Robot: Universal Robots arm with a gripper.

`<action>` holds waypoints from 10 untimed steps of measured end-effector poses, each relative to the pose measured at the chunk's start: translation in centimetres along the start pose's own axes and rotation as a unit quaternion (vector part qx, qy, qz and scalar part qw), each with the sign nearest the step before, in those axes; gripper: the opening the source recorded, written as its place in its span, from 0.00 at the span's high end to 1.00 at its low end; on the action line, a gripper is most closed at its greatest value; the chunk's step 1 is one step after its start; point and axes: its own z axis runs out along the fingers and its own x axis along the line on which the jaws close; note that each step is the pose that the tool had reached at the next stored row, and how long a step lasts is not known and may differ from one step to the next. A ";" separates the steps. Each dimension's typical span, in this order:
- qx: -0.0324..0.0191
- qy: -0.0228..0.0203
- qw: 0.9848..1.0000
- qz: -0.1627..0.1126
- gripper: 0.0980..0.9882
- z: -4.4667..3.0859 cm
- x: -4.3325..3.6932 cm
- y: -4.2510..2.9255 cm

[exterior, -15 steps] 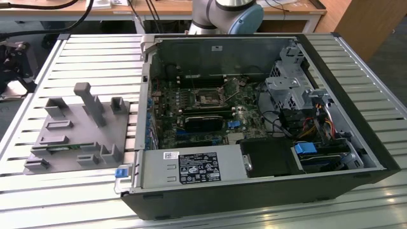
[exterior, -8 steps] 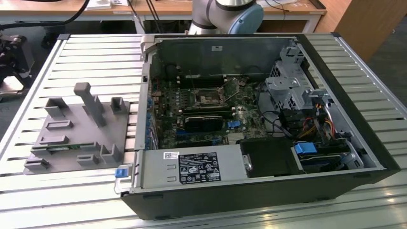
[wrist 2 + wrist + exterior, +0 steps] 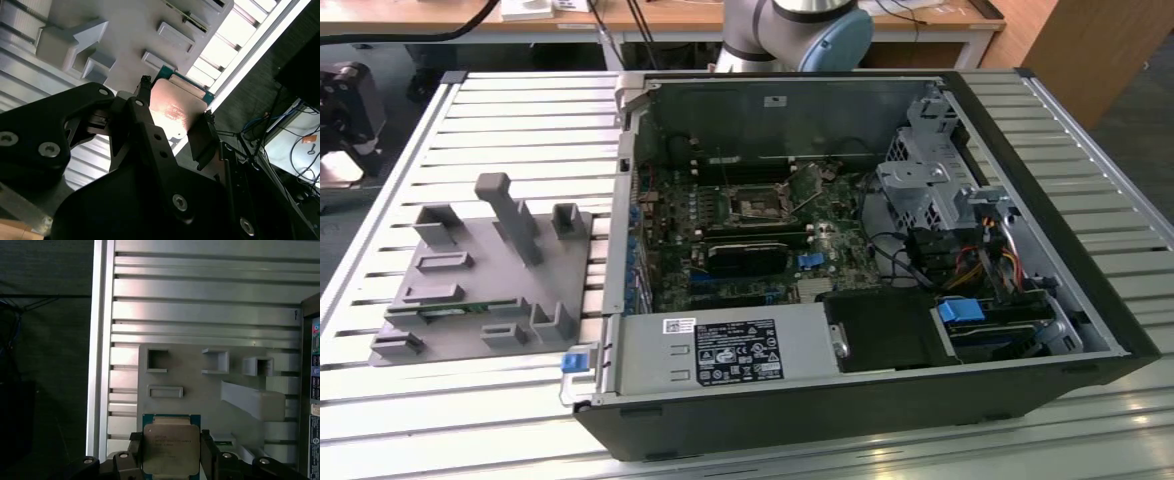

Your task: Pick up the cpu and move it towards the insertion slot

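Cpu [image 3: 170, 444] in end effector [image 3: 171, 454] grip; insertion slot [image 3: 755, 205] inside computer case [image 3: 854, 412].

Chip [image 3: 170, 455], gripped in the black claw [image 3: 171, 438], was silvery on top, green at the rim. Plastic block [image 3: 200, 390] beyond the claw was plain grey. Table [image 3: 200, 285] was silver, striped with ribs. Socket [image 3: 755, 205] had a silver frame, dark centre.
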 end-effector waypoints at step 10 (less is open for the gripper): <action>0.000 0.000 1.000 0.000 0.50 -1.32 0.00 0.09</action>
